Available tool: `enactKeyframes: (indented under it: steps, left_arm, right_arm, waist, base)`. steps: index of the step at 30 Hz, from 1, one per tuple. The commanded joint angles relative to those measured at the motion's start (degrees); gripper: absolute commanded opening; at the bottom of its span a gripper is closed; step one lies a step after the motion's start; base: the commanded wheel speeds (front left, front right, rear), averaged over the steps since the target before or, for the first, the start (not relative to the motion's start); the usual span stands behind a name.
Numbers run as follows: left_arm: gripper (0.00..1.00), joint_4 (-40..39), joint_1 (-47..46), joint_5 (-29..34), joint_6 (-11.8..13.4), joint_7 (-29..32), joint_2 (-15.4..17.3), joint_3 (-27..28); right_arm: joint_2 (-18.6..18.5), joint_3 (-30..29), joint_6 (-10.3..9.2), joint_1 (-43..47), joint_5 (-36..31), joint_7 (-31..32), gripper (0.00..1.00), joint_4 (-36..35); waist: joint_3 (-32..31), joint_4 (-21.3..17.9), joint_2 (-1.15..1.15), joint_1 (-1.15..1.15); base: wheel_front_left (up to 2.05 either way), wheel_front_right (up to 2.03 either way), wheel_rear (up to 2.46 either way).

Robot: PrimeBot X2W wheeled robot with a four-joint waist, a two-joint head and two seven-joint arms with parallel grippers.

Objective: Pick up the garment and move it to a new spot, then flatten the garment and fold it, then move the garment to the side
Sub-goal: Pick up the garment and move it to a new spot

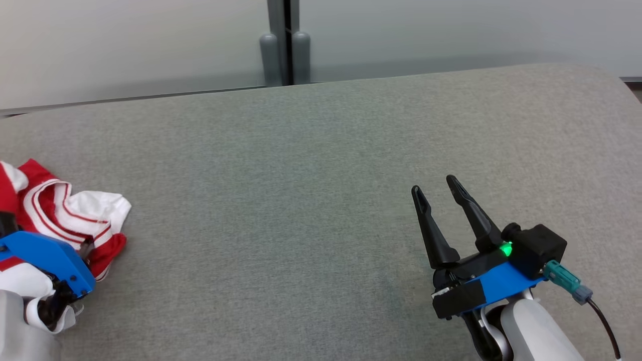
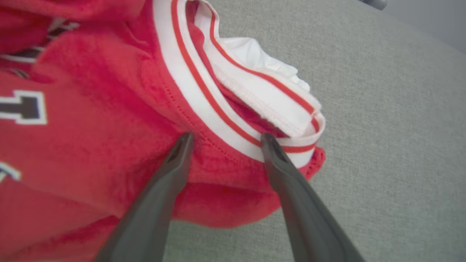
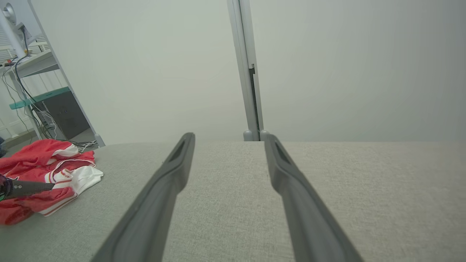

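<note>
The garment (image 1: 65,215) is a crumpled red top with white, red-striped ribbed bands, lying at the far left of the grey surface. My left gripper (image 2: 227,137) is open, its two fingertips down on the garment (image 2: 91,109). They straddle a fold of red fabric and the white band. Its blue mount (image 1: 45,258) covers part of the cloth in the head view. One left finger (image 3: 29,186) lies across the garment (image 3: 47,174) in the right wrist view. My right gripper (image 1: 434,185) is open and holds nothing. It hovers low over bare surface at the lower right, far from the garment.
The grey fabric surface (image 1: 301,175) stretches wide between the arms, with a rounded far right corner. Pale wall panels and a grey post (image 1: 283,45) stand behind its far edge. A desk with cables (image 3: 32,72) stands beyond the left end.
</note>
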Motion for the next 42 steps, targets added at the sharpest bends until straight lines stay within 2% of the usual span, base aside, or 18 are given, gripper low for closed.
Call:
enactKeyframes:
  steps: [1,7,8,9,10,11,20,28,32,36,39,42]
  left_arm:
    - [1.0,1.1,-0.82,-0.67,-0.42,0.18,-0.12,-0.14]
    - [1.0,7.46,-1.3,-3.28,-0.46,1.03,0.69,-1.8]
    - [0.95,8.05,-1.49,-3.62,-0.46,0.84,0.92,-2.15]
    - [0.51,8.57,-1.71,-3.99,-0.46,0.41,1.2,-2.48]
    - [0.36,8.74,-1.84,-3.97,-0.46,-0.11,1.54,-3.06]
    - [0.0,8.71,-1.96,-3.74,-0.47,-0.77,1.92,-3.88]
    - [0.0,3.37,-4.11,-2.18,-0.3,-5.45,5.82,-13.02]
    - [0.0,-10.28,-5.61,-5.04,-0.29,-3.98,6.81,-18.91]
    - [0.0,-18.54,-4.68,-7.15,-0.29,-1.56,5.75,-19.75]
    - [0.0,-29.94,-2.89,-8.74,0.72,1.29,3.91,-20.92]
    - [0.0,-33.86,-2.37,-9.32,1.14,2.02,3.11,-21.28]
    - [0.0,-38.24,-1.48,-9.36,1.93,1.18,0.54,-22.62]
  right_arm:
    - [-0.21,0.13,0.01,-0.83,0.22,-0.18,1.0,0.02]
    - [-0.51,0.54,0.01,-1.21,0.3,-0.18,1.0,0.31]
    - [-0.53,0.56,0.01,-1.24,0.34,-0.18,1.0,0.34]
    - [-0.53,0.56,0.01,-1.24,0.4,-0.18,1.0,0.37]
    - [-0.56,0.53,0.01,-1.19,0.45,-0.18,1.0,0.42]
    - [-0.61,0.48,0.01,-1.1,0.48,-0.18,1.0,0.49]
    - [0.04,-2.4,0.01,1.26,-0.74,-0.18,1.0,1.66]
    - [1.25,-5.24,0.01,3.33,-1.6,-0.18,1.0,2.72]
    - [1.75,-5.89,0.01,3.66,-1.82,-0.18,1.0,3.26]
    - [2.0,-6.46,0.01,3.76,-1.72,-0.18,1.0,3.45]
    - [2.06,-6.54,0.01,3.66,-1.66,-0.18,1.0,3.49]
    - [2.17,-6.73,0.01,3.61,-1.61,-0.18,1.0,3.64]
  waist:
    - [0.02,-0.5,-0.01,0.0]
    - [0.6,-2.37,-0.01,0.0]
    - [0.62,-2.48,-0.01,0.0]
    - [0.61,-2.58,-0.01,0.0]
    - [0.58,-2.64,-0.01,0.0]
    - [0.5,-2.65,-0.01,0.0]
    - [-3.61,-0.51,-0.01,0.0]
    - [-7.38,0.95,-0.01,0.0]
    - [-8.32,0.03,-0.01,0.0]
    - [-8.53,-2.92,-0.01,0.0]
    - [-8.33,-4.55,-0.01,0.0]
    - [-8.05,-7.07,-0.01,0.0]
  base:
    - [0.0,0.0,0.0]
    - [0.0,0.0,0.0]
    - [0.0,0.0,0.0]
    - [0.0,0.0,0.0]
    - [0.0,0.0,0.0]
    - [0.0,0.0,0.0]
    - [0.0,0.0,0.0]
    - [0.0,0.0,0.0]
    - [0.0,0.0,0.0]
    - [0.0,0.0,0.0]
    - [0.0,0.0,0.0]
    - [0.0,0.0,0.0]
